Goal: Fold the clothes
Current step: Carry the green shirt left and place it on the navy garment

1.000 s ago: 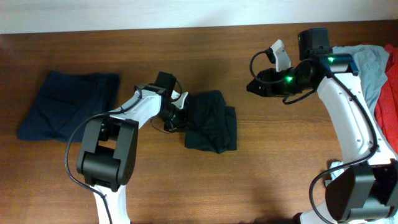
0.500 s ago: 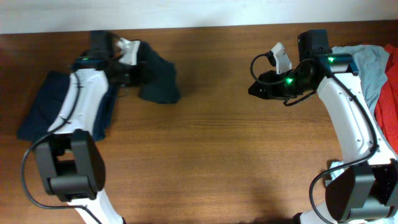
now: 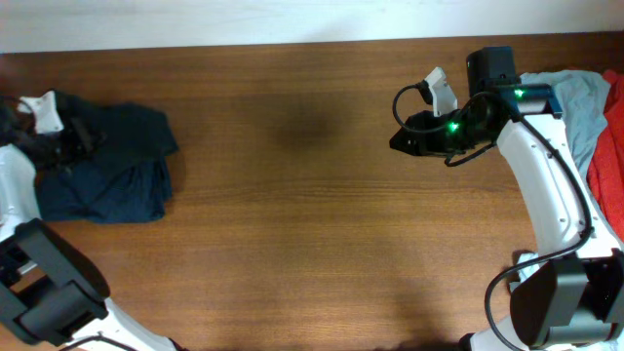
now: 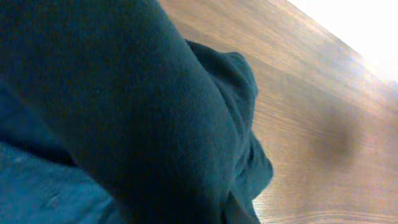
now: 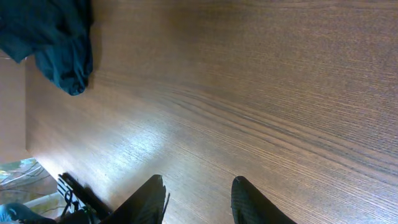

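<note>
The folded dark garment (image 3: 132, 136), carried over from centre, now hangs from my left gripper over the navy pile (image 3: 97, 200), while my right gripper (image 5: 196, 186) hangs parted and empty.

1 wooden table (image 3: 292, 224) is counted. 2 arms (image 3: 546, 185) are seen, each ended by 1 gripper: the left gripper (image 3: 83, 138) and the right gripper (image 5: 196, 183). Of the clothes, 2 dark garments (image 3: 117, 171) are made out at the left, one above the other, and 1 light-blue garment (image 3: 575, 102) and 1 red garment (image 3: 612, 161) at the right.
</note>
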